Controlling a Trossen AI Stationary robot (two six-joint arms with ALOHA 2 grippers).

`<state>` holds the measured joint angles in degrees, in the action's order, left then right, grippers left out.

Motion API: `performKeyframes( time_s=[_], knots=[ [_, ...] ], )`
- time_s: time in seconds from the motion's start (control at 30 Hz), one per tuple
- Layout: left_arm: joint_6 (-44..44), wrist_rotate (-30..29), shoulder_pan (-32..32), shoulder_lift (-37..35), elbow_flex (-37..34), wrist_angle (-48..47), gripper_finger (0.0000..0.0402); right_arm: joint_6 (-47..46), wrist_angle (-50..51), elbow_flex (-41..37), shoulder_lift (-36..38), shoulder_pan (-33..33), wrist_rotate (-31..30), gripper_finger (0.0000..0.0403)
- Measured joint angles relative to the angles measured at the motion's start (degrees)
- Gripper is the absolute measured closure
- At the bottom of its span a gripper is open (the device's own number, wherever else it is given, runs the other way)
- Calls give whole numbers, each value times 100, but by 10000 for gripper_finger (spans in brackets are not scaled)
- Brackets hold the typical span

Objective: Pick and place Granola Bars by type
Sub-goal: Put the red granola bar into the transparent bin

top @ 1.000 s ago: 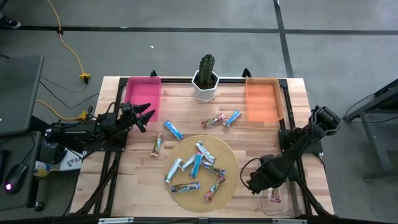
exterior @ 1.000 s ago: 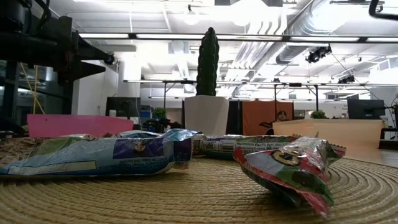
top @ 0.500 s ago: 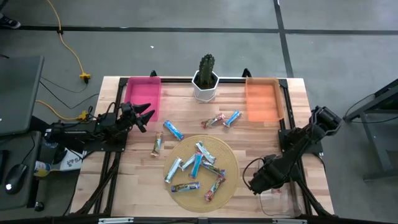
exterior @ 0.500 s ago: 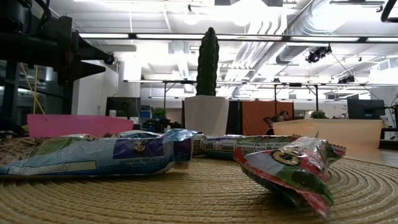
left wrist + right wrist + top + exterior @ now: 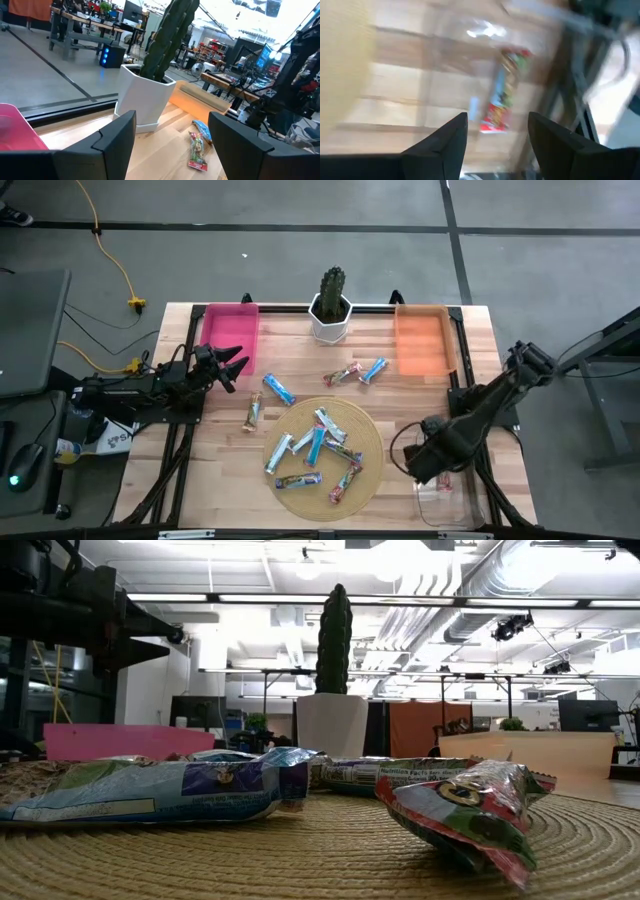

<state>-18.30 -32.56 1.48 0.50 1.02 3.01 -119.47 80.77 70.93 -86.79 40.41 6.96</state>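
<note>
Right end effector (image 5: 428,463) lifted, fingers apart, empty; red-green bar (image 5: 502,95) lies lengthwise in clear bin (image 5: 441,502).

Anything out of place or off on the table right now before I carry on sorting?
Nothing looks damaged. Four granola bars lie loose on the bare table beyond the round woven mat. One red-and-green bar already sits in the clear bin under the right tool, which is open.
</note>
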Motion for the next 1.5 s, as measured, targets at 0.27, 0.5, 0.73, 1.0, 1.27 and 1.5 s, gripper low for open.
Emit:
performKeyframes(
  time_s=[0.27, 0.5, 0.73, 1.0, 1.27, 1.5],
  knots=[
    [1, -1, 0, 1, -2, 0, 156, 1270, 15, 483, 458, -847, -2079, 210],
    [0, -1, -2, -1, 0, 0, 156, 2688, -360, 602, 681, -1900, -3586, 210],
    [1, -1, -1, 0, 0, 0, 156, 4538, -1168, 602, 788, -3176, -4056, 210],
    [1, -1, 0, -1, -1, 0, 156, 8147, -2782, 600, 784, -4793, -2691, 210],
    [1, -1, 0, 1, 0, 0, 156, 10524, -3134, 600, 784, -6167, -1277, 210],
    [0, -1, -1, -1, 0, 0, 156, 12402, -3283, 600, 637, -6949, -61, 210]
  ],
)
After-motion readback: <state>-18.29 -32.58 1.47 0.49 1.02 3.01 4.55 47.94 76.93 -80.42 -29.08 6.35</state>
